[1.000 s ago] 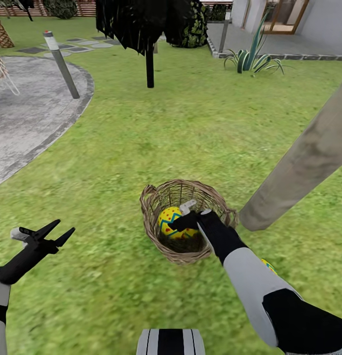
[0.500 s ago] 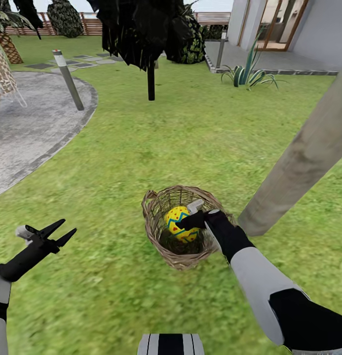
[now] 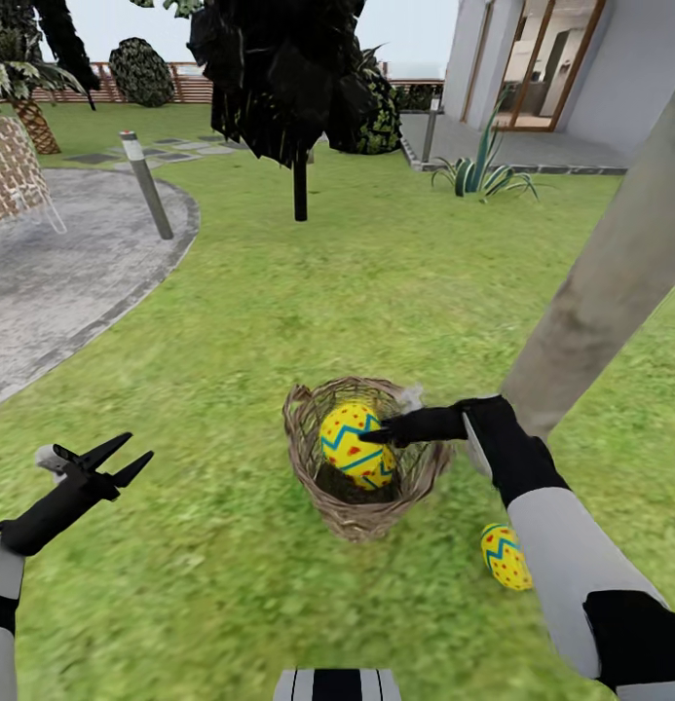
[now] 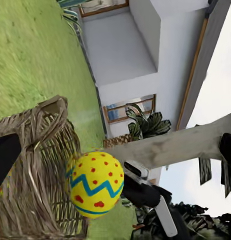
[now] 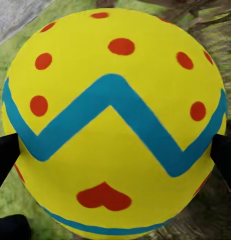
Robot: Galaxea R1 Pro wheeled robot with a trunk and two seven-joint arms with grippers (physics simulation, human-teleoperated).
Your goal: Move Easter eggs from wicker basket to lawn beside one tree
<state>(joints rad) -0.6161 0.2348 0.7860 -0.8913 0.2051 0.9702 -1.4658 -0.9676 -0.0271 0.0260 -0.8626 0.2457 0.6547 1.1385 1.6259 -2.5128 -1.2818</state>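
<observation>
A yellow Easter egg (image 3: 349, 443) with a blue zigzag and red dots hangs at the rim of the wicker basket (image 3: 361, 518), and my right gripper (image 3: 374, 434) is shut on it. The right wrist view has this egg (image 5: 113, 120) up close, a black fingertip (image 5: 4, 157) at each side. From the left wrist the same egg (image 4: 94, 184) appears raised beside the basket wall (image 4: 30, 165). Another egg (image 3: 505, 557) lies on the lawn (image 3: 279, 292) near the base of the pale tree trunk (image 3: 610, 282). My left gripper (image 3: 118, 458) hovers open over the grass, well left of the basket.
A grey paved circle (image 3: 64, 263) with a bollard (image 3: 147, 185) lies at the left. A dark-leaved thin tree (image 3: 298, 185) stands beyond the basket. The white house (image 3: 571, 68) and a spiky plant (image 3: 483, 175) are at the far right.
The right gripper has lifted the egg up from inside the basket and drawn back to the right. The head view has tilted up. The egg on the grass has come out from behind the arm.
</observation>
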